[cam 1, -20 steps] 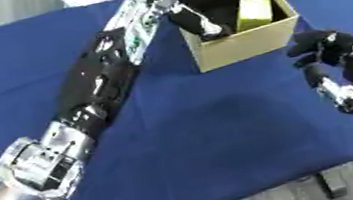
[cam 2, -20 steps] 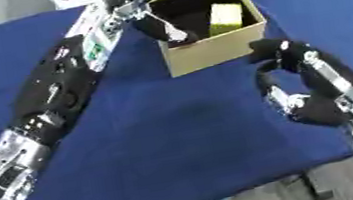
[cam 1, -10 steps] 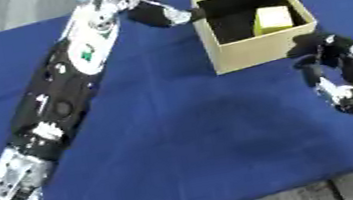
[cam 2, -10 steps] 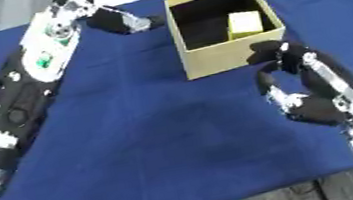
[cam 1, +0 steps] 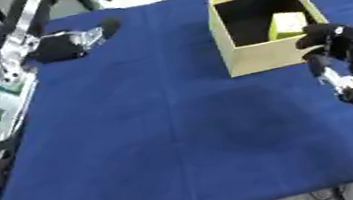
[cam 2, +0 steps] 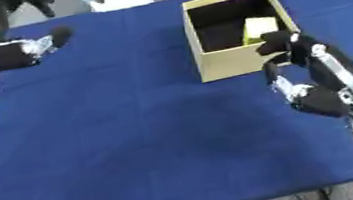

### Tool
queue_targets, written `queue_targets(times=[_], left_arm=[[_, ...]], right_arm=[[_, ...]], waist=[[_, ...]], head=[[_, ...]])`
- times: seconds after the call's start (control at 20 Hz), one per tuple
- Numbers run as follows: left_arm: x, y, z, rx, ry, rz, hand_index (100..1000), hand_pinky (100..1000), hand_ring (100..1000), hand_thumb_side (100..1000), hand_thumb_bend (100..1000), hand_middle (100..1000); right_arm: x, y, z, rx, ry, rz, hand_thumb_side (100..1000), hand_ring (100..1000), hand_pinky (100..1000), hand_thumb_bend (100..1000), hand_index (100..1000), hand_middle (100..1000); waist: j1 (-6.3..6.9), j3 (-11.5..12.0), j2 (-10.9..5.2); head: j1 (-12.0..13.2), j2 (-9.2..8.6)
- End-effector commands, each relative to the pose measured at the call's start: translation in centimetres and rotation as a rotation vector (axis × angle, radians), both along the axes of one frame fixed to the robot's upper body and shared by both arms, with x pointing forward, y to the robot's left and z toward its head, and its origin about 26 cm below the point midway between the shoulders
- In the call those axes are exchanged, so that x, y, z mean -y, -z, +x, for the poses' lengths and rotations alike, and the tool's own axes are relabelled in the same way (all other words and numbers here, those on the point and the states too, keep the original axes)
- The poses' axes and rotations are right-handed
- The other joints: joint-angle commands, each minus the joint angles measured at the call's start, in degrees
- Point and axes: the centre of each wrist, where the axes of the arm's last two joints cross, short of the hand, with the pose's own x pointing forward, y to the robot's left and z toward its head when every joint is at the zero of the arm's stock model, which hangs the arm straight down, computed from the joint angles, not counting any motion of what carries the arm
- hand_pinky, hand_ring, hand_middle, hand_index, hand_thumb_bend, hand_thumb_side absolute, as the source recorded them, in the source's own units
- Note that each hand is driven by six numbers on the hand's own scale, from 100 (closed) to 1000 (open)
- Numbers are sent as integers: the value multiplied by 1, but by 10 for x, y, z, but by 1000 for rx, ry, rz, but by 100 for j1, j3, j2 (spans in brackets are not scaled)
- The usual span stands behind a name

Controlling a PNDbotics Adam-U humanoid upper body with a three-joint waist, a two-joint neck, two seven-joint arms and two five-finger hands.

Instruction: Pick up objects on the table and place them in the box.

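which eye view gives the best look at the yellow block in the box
The left eye view: the yellow block shows nearly whole against the box inner right wall. In the right eye view the right hand overlaps its lower edge, so less of it shows.

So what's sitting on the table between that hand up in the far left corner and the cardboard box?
Nothing: in the left eye view, only bare blue tablecloth lies between the left hand and the box.
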Motion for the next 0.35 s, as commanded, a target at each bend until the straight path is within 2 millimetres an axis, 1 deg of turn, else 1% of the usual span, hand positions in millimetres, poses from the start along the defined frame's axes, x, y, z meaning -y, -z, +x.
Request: queue_targets(times=[0.05, 0.2, 0.35], left_arm=[[-8, -4, -13, 20, -29, -52, 739, 796, 523, 432, 565, 556], [-11, 14, -19, -28, -67, -103, 741, 801, 522, 456, 549, 556], [-12, 26, -23, -61, -93, -146, 741, 803, 520, 471, 539, 554]], right_arm=[[8, -11, -1, 41, 28, -1, 454, 791, 712, 144, 878, 712], [13, -10, -3, 38, 48, 7, 456, 788, 711, 144, 878, 711], [16, -8, -5, 33, 66, 17, 458, 787, 711, 143, 877, 710]], waist=[[-36, 64, -98], [-72, 150, -94], [-110, 209, -75]], head=[[2, 28], [28, 28], [69, 28]])
